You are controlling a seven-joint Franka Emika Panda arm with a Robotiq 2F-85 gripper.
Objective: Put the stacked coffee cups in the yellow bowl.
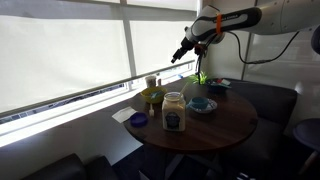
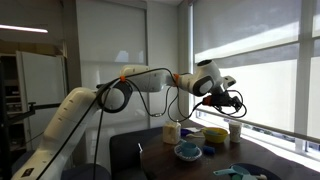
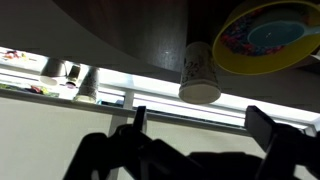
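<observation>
The stacked coffee cups (image 1: pixel 152 82) stand upright at the window-side edge of the round table, off-white in both exterior views (image 2: pixel 236 130). The yellow bowl (image 1: pixel 152 97) sits right beside them (image 2: pixel 215 136). My gripper (image 1: pixel 180 55) hangs high above the table, well clear of both (image 2: pixel 222 98). The wrist view is upside down. It shows the cups (image 3: pixel 200 72) and the yellow bowl (image 3: pixel 265 35) beyond my gripper (image 3: pixel 200 130). The jaws are open and empty.
A clear glass jar with a pale lid (image 1: pixel 174 110) stands mid-table. A blue bowl on a plate (image 1: pixel 201 104) sits beside it, and a small dark-blue disc (image 1: pixel 139 119) lies near the edge. A green item (image 1: pixel 201 77) is at the back. Window blinds are close behind.
</observation>
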